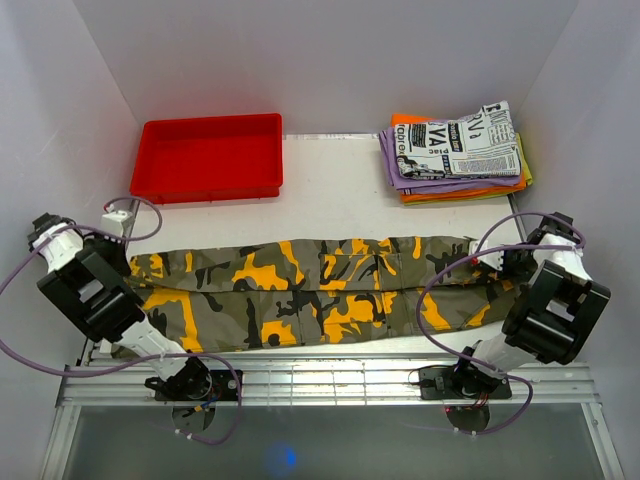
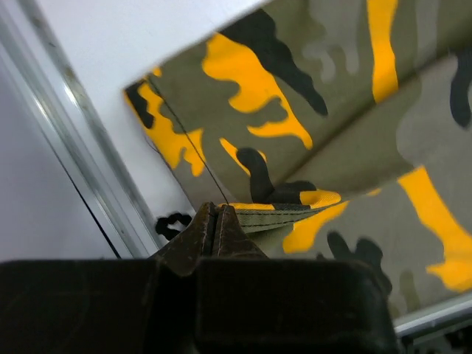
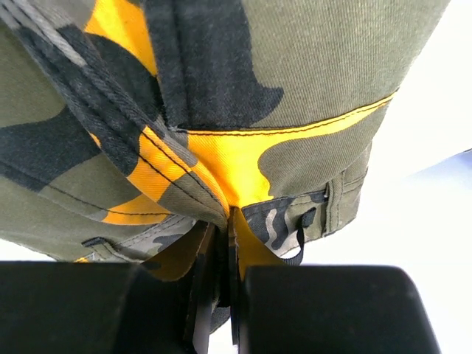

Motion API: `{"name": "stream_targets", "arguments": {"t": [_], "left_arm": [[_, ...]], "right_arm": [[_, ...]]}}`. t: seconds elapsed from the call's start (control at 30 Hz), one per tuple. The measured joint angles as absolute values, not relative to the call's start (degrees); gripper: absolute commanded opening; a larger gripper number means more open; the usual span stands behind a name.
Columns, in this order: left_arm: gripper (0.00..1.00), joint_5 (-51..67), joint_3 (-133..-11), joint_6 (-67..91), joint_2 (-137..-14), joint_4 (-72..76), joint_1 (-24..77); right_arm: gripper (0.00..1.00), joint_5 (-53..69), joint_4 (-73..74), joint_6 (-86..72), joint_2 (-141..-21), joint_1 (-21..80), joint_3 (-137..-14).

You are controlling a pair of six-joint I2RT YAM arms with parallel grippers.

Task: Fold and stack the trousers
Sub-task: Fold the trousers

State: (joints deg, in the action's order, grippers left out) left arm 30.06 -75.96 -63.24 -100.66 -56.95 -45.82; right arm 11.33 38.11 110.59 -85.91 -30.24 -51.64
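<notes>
Overhead, the camouflage trousers [image 1: 310, 290] are lying stretched lengthwise across the worktop [image 1: 340, 190], just nearward of the red tray [image 1: 212, 157] and reaching well past its right side. The left end effector [image 1: 133, 262] is sitting at the trousers' end below the tray. The right end effector [image 1: 497, 262] is sitting at the opposite end, far to the tray's right, where the stack of folded garments [image 1: 455, 150] is waiting level with the tray. Gripping both ends is probably keeping the cloth flat and taut for a fold.

At the left wrist, the left end effector [image 2: 214, 214] is pinching a thin leg hem [image 2: 280, 214], fingers clenched on it, so that the edge is lifting slightly.

At the right wrist, the right end effector [image 3: 225, 221] is clamping the waistband [image 3: 295, 199] beside a belt loop [image 3: 299, 236], and the fabric is bunching above the fingers.
</notes>
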Motion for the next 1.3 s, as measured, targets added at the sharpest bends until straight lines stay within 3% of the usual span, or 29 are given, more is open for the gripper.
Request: {"name": "stream_targets", "arguments": {"t": [0.2,0.23,0.27,0.37,0.43,0.67,1.03,1.17,1.27,1.3], "left_arm": [[0.01,25.1,-69.6,-77.8,-94.1,-67.0,-49.1],[0.17,24.4,-69.4,-79.3,-93.6,-68.0,-49.5],[0.59,23.9,-69.4,-80.8,-93.3,-68.6,-49.7],[0.86,22.8,-69.3,-84.1,-92.0,-68.8,-49.7],[0.90,22.7,-69.3,-86.4,-90.6,-68.6,-49.7],[0.89,22.8,-69.1,-98.0,-83.8,-69.7,-49.7],[0.83,18.5,-60.8,-107.2,-83.6,-69.1,-49.3],[0.63,16.8,-58.9,-107.7,-84.0,-66.1,-48.5],[0.42,15.8,-57.7,-108.0,-84.4,-63.9,-47.9],[0.28,15.7,-57.7,-108.1,-84.7,-63.6,-47.8]], "right_arm": [[0.08,11.7,40.5,112.9,-83.6,-30.5,-52.0],[0.08,11.9,41.0,113.0,-83.5,-30.7,-52.4],[0.08,12.1,41.5,113.1,-83.6,-30.9,-53.0],[0.08,12.4,43.6,113.3,-83.7,-31.2,-54.8],[0.08,12.6,44.5,113.4,-83.8,-31.2,-55.9],[0.08,12.8,46.6,113.6,-84.1,-31.3,-56.6],[0.08,12.5,47.7,114.0,-84.1,-31.3,-56.6],[0.08,12.5,48.3,114.1,-84.1,-31.3,-56.9],[0.08,12.7,49.3,114.1,-84.2,-31.3,-58.2],[0.08,13.0,49.7,114.0,-84.2,-31.3,-58.9]]}}
